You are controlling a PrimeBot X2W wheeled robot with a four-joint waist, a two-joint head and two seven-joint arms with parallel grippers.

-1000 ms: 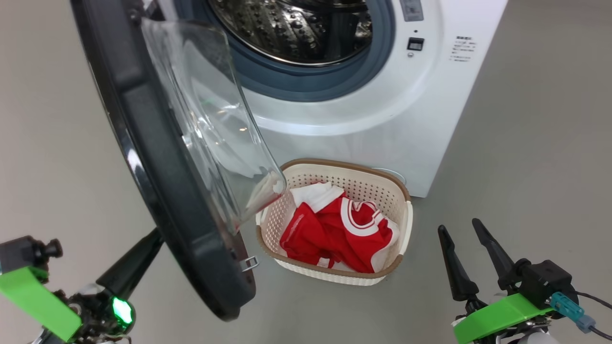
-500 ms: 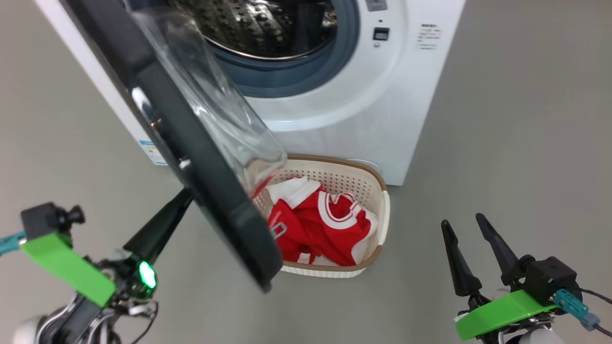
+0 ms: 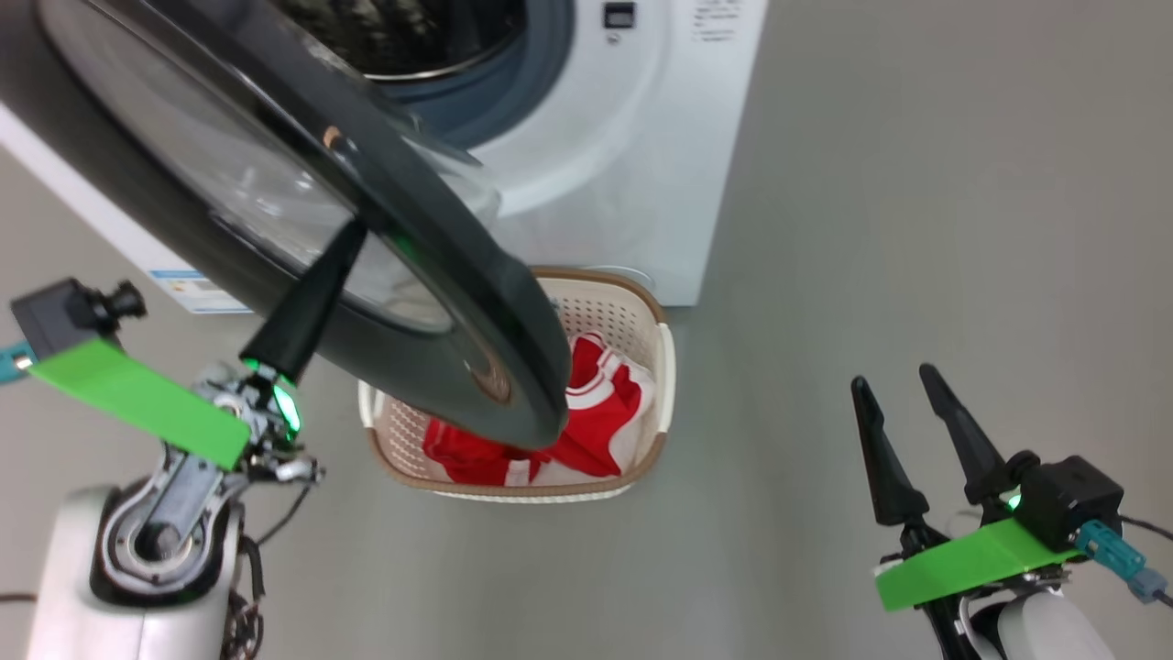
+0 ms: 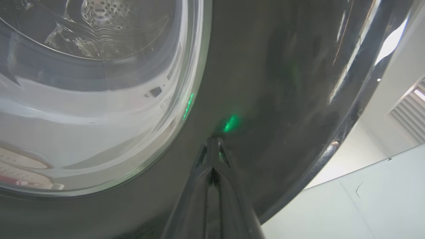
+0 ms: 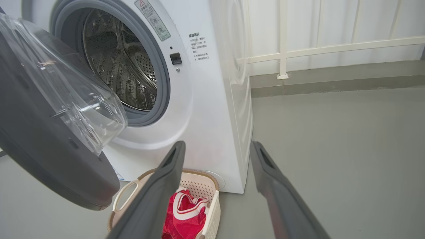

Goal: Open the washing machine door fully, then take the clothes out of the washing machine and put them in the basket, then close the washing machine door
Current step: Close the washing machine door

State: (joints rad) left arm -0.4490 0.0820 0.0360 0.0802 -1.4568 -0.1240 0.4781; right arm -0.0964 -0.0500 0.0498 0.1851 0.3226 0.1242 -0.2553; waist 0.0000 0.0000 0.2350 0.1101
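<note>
The washing machine door (image 3: 275, 183) with its black rim and glass bowl stands partly swung toward the white washing machine (image 3: 623, 165). My left gripper (image 3: 353, 234) is shut, its fingertips pressed against the door's outer black rim (image 4: 265, 83). The steel drum (image 5: 123, 66) looks bare. Red and white clothes (image 3: 600, 412) lie in the cream basket (image 3: 664, 367) on the floor before the machine, partly hidden by the door. My right gripper (image 3: 898, 385) hangs open over bare floor at the right, holding nothing; its wrist view shows the clothes (image 5: 184, 215) in the basket (image 5: 124, 199).
Grey floor (image 3: 916, 183) spreads to the right of the machine. A white railing and wall (image 5: 332, 43) stand behind it. A blue label (image 3: 188, 280) sits at the machine's lower left corner.
The door has swung from edge-on toward the machine, its outer face now turned up at me, with my left gripper following against it. The head view has shifted too. My right gripper has moved a little, still open.
</note>
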